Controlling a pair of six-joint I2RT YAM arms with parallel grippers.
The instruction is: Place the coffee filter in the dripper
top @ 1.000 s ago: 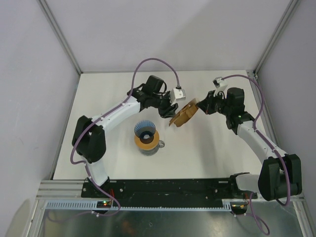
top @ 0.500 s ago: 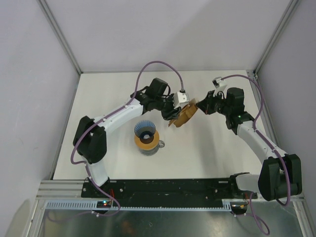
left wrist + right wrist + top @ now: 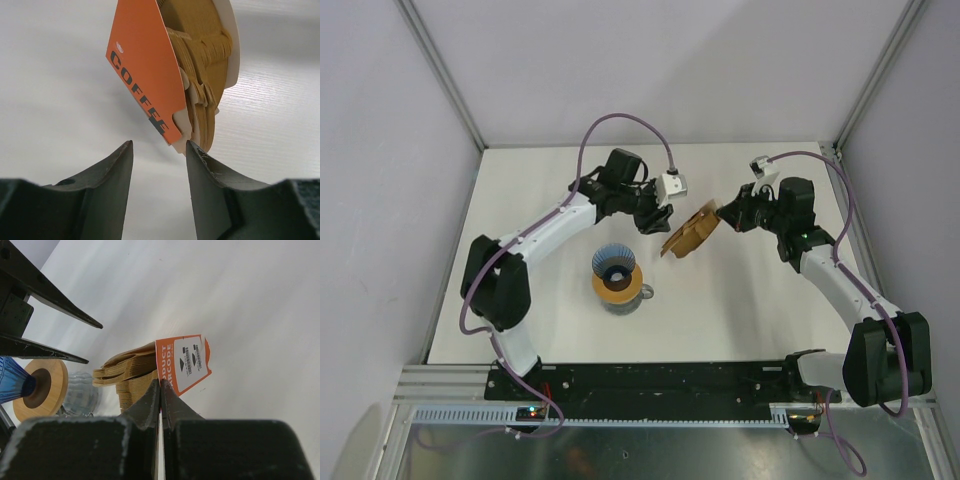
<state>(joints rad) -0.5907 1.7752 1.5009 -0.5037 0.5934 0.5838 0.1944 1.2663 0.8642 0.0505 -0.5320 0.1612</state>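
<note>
The right fingers [image 3: 160,382] are pressed together on the edge of the orange packet [image 3: 182,360], pinching its barcode flap and holding it up off the bench [image 3: 740,310]. The packet carries the coffee filters [image 3: 200,75], a stack of tan papers fanning out from behind the orange card. I cannot pick out any single one apart from the stack.

The left fingers [image 3: 157,145] stand moderately apart with nothing between them. The packet's lower corner hangs just ahead of the gap, close by one fingertip; whether it touches I cannot tell. From above, the left fingers sit at about 10 o'clock of the packet and the right fingers at its 2 o'clock edge.

The dripper [image 3: 615,262] stands mid-bench, at roughly 8 o'clock from the packet and clear of it. It sits mouth up in a round wooden ring [image 3: 632,292], which rests on top of a clear glass carafe [image 3: 80,392]. Its ribbed blue inside shows right down to the dark centre hole. What the carafe holds I cannot make out.
</note>
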